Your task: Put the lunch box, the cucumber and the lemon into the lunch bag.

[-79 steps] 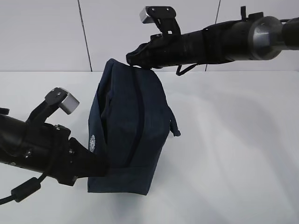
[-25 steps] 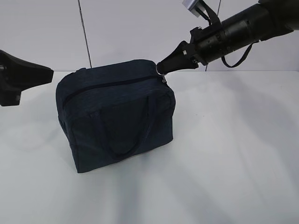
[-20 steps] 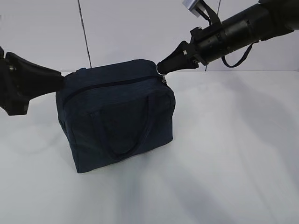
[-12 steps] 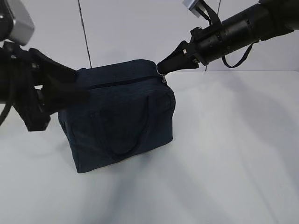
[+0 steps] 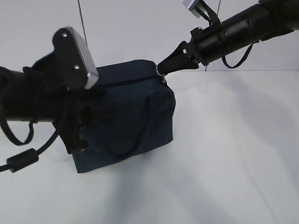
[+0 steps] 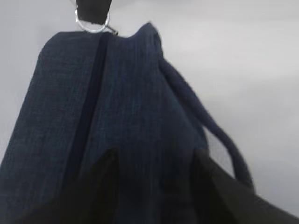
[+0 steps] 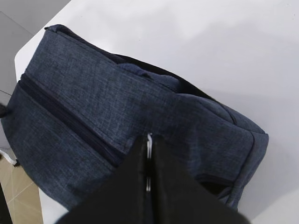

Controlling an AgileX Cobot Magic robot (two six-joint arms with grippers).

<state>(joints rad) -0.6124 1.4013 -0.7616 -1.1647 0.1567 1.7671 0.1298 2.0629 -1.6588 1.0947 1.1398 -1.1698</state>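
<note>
The navy lunch bag stands on the white table with its zipper closed along the top. My right gripper is shut on the metal ring pull at the bag's top right corner. My left gripper is open at the bag's left end, and its two dark fingers stand apart over the bag's fabric. The lunch box, the cucumber and the lemon are out of view.
My left arm and its wrist camera cover the bag's left part in the exterior view. A strap handle hangs down the bag's front. White table stretches to the right, with a grey wall behind.
The left arm has swung in from the far left to the bag's left end and its gripper has opened. The right gripper keeps hold of the ring pull. The bag has not moved in the last second.
</note>
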